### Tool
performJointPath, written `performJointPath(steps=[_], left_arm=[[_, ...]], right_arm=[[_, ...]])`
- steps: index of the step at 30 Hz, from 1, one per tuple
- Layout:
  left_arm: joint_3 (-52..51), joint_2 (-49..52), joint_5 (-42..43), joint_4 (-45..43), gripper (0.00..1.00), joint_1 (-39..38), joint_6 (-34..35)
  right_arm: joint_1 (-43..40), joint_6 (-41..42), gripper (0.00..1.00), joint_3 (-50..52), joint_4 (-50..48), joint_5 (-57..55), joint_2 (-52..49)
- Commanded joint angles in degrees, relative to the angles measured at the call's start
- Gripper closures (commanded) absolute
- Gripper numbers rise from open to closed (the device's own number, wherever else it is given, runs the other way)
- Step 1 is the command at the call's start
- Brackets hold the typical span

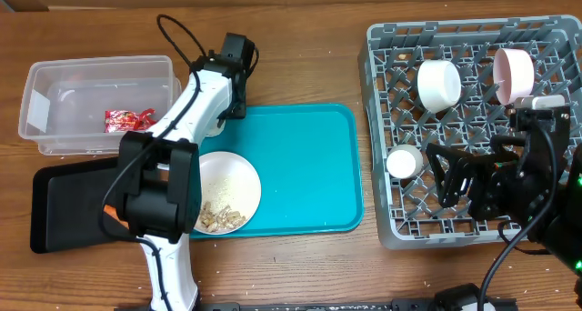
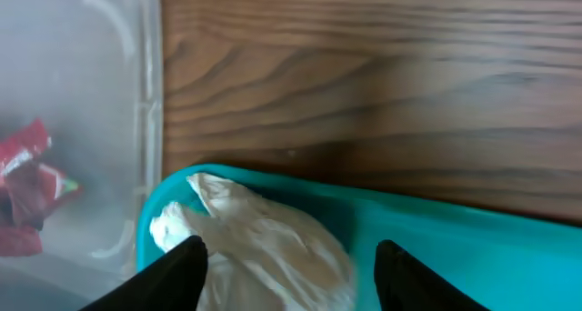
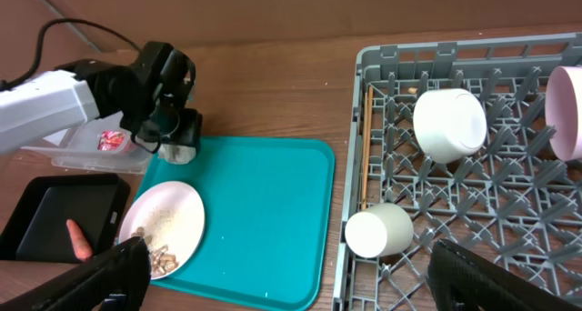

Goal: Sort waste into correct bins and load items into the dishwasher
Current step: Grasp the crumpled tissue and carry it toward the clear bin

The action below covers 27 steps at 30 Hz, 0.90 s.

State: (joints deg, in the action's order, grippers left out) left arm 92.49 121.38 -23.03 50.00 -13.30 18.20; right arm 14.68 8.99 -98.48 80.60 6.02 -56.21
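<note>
Our left wrist camera is showing the paper wad [image 2: 264,238] lying in the teal tray's [image 2: 455,247] corner beside the clear tub [image 2: 136,120], with our left gripper [image 2: 286,265] spread open around it. Overhead, the left arm [image 1: 186,106] is hiding it. Our right gripper [image 3: 286,261] is hanging empty, fingers apart, over the dish rack [image 3: 509,211].

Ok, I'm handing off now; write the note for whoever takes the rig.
Left gripper: open, straddling the crumpled white paper wad in the teal tray's corner beside the clear plastic tub.
Right gripper: open, empty, over the grey plastic dish rack.
Done: red snack wrapper in tub; small orange piece in flat black tray; white bowl, pale pink bowl, small white cup, wooden chopsticks in rack.
Left: bin the wad, clear beige crumbs off the round white plate, rack it.
</note>
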Motion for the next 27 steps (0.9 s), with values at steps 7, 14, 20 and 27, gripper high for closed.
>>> performJointPath(steps=[7,14,20,27], left_arm=[[0.0,3.04,6.69,1.31,0.89,0.81,-0.07],[8.46,-4.33,12.28,6.75,0.96,0.79,-1.49],[14.71,-14.19,6.93,8.96,0.96,2.69,-1.9],[14.51,-14.84,3.02,7.17,0.96,13.25,-1.97]], right_arm=[[0.11,0.0,0.0,-0.07,-0.31,0.28,0.11],[0.11,0.0,0.0,-0.07,-0.31,0.31,0.11],[0.11,0.0,0.0,-0.07,-0.31,0.31,0.11],[0.11,0.0,0.0,-0.07,-0.28,0.31,0.11]])
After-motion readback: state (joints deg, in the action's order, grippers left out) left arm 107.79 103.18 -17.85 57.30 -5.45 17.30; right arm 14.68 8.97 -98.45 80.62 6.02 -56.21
